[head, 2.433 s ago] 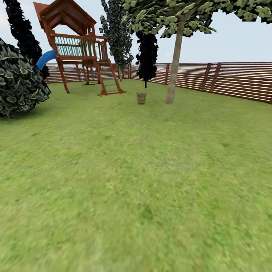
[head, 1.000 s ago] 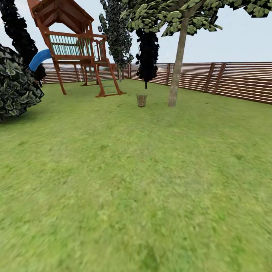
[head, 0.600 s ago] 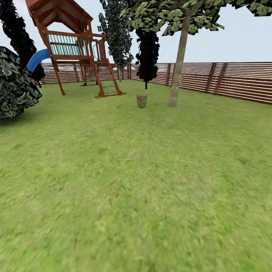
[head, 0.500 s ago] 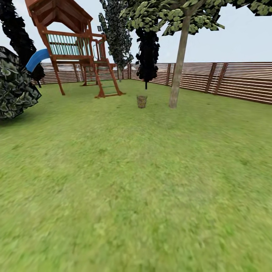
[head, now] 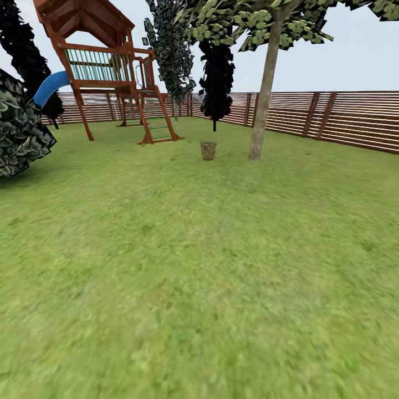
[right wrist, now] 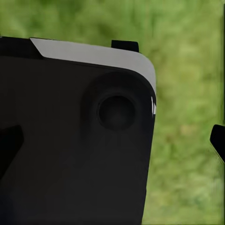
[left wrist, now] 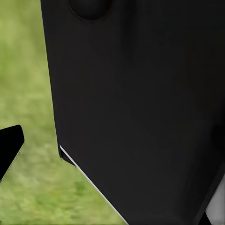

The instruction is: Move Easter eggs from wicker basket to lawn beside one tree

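Far off, a little above the middle of the head view, the wicker basket [head: 208,150] stood upright on the lawn [head: 199,266], too small in the frame to tell whether any eggs lay inside it. Just to its right, near but apart from it, rose the tree [head: 262,105] with the pale mottled trunk, its grey-green crown spreading across the top of the frame. Directly behind the basket stood a black-foliaged tree [head: 216,83] on a thin dark stem, and left of that a tall narrow tree [head: 170,50]. In the upper left of the frame a red-brown wooden play tower [head: 105,72] stood on slanted legs, with a blue slide [head: 49,88] at its left side. A dark leafy bush [head: 19,130] pushed in from the left edge. A brown slatted fence [head: 332,119] ran along the back of the garden and down its right side, under a pale sky. Grass filled the whole lower half of the head view.

In the left wrist view a large black body panel [left wrist: 140,108] blocked most of the frame, with blurred grass at the left. In the right wrist view a black housing with a grey rim [right wrist: 79,140] covered the left part, with grass beyond. Whether either gripper's jaws were spread or pressed together, I cannot tell.
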